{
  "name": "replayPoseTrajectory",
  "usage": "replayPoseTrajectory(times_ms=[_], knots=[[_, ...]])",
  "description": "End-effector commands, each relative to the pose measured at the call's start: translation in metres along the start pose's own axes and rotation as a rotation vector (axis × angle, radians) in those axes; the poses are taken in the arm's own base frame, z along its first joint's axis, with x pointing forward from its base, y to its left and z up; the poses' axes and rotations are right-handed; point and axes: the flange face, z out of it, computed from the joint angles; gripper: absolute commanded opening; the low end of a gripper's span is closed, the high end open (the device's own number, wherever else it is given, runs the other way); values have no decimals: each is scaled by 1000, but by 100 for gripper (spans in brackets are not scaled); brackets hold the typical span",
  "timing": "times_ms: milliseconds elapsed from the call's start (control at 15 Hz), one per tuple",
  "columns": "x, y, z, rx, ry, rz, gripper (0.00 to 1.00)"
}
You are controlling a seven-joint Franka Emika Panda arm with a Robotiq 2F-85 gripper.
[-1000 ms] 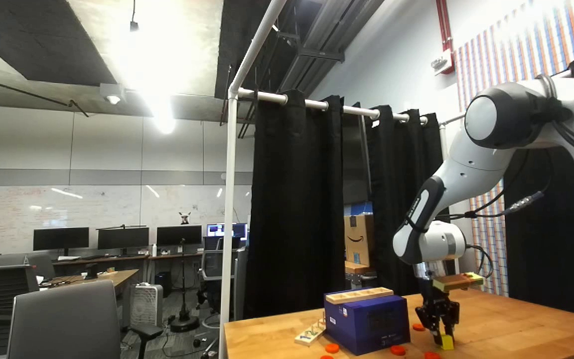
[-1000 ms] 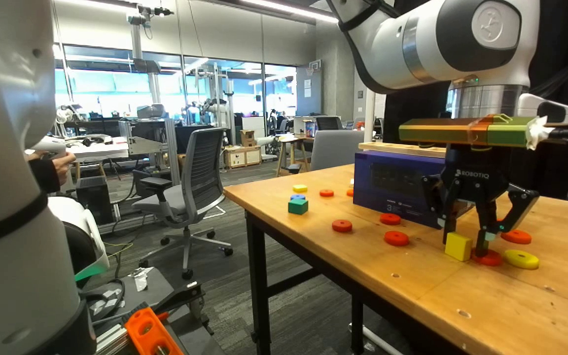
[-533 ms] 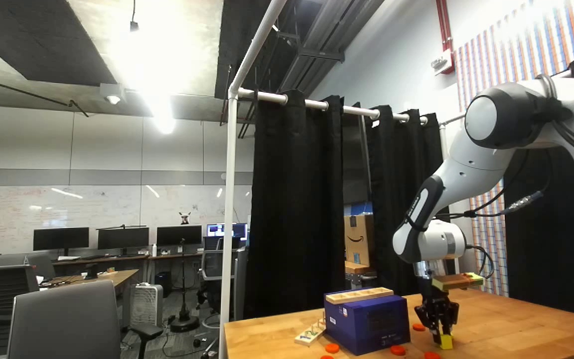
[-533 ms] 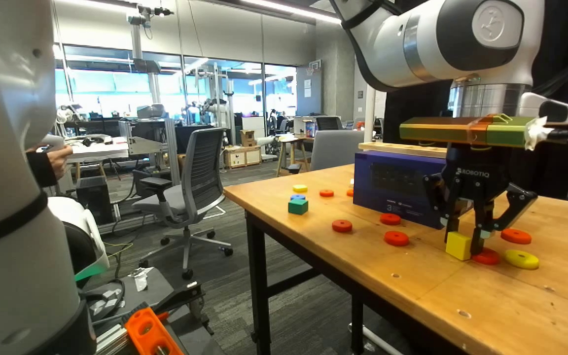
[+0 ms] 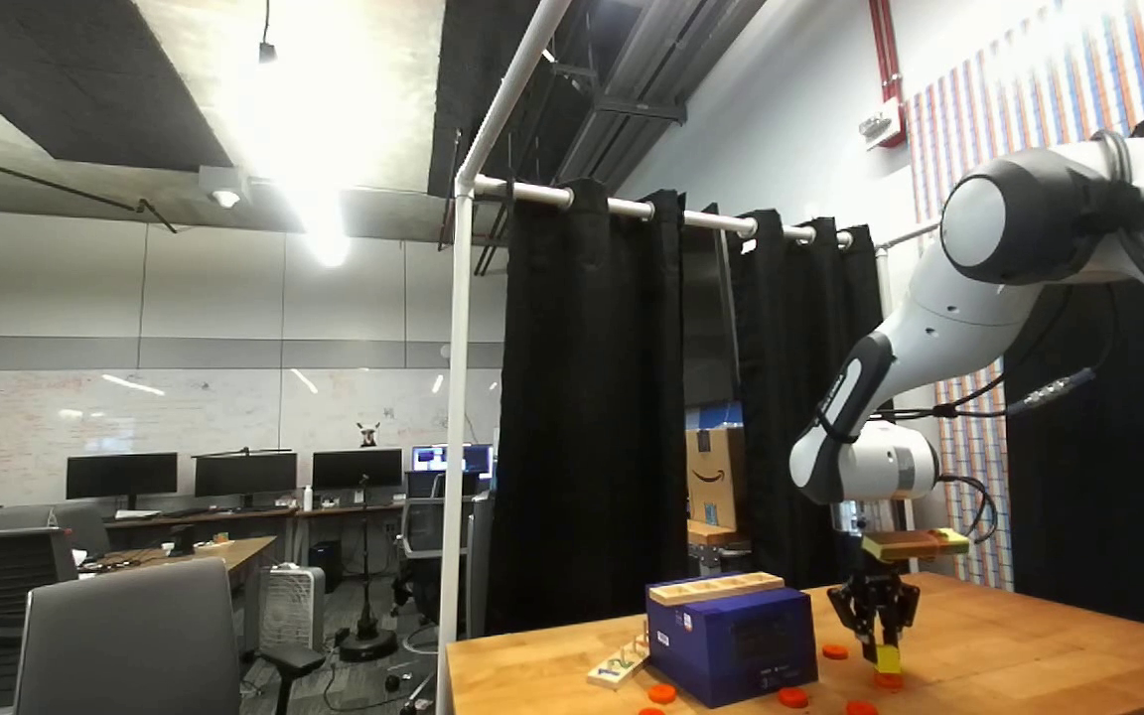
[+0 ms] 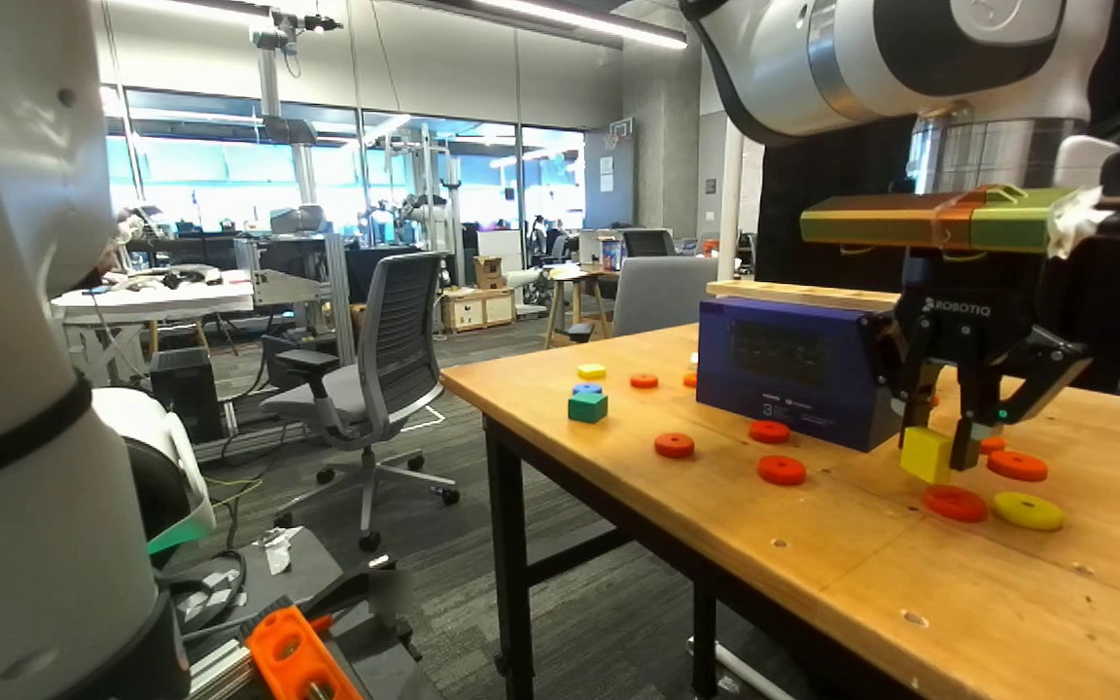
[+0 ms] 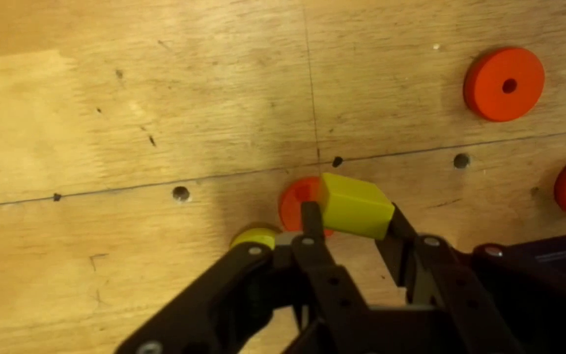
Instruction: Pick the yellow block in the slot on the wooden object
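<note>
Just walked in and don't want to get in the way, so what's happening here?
A robot arm has a yellow block gripped in its tool, held just above the table. The slotted wooden strip it is probably meant for lies on top of a blue box; the block isn't in a slot yet. Several orange discs lie around the table.

Block (image 7: 356, 209) is plain yellow, gripper (image 6: 937, 453) black, box (image 6: 764, 374) dark blue with paler lettering, strip (image 5: 716, 589) pale tan wood. Rings (image 7: 494, 91) are orange-red or yellow, cube (image 6: 588, 407) green, tabletop (image 6: 560, 423) honey-brown with wood grain and thin dark lines. Arm (image 5: 969, 318) is white with dark grey and black, bar (image 6: 910, 224) copper-orange and green, curtains (image 5: 587, 417) plain black, wall cloth (image 5: 1049, 109) striped orange, blue and white, chair (image 5: 125, 636) grey, whiteboard (image 5: 185, 417) white with faint reddish scribbles.
</note>
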Motion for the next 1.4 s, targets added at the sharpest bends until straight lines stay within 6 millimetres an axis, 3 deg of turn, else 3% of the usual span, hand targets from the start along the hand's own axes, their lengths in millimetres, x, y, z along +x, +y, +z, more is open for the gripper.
replayPoseTrajectory(times_ms=[0,267,600,933,1333], knots=[[-16,-5,-49,10,80,58,10],[-31,-23,-101,-1,177,109,10],[-58,-60,-156,-5,324,182,9],[-75,-101,-166,35,466,265,9],[-77,-156,-153,36,574,287,9]])
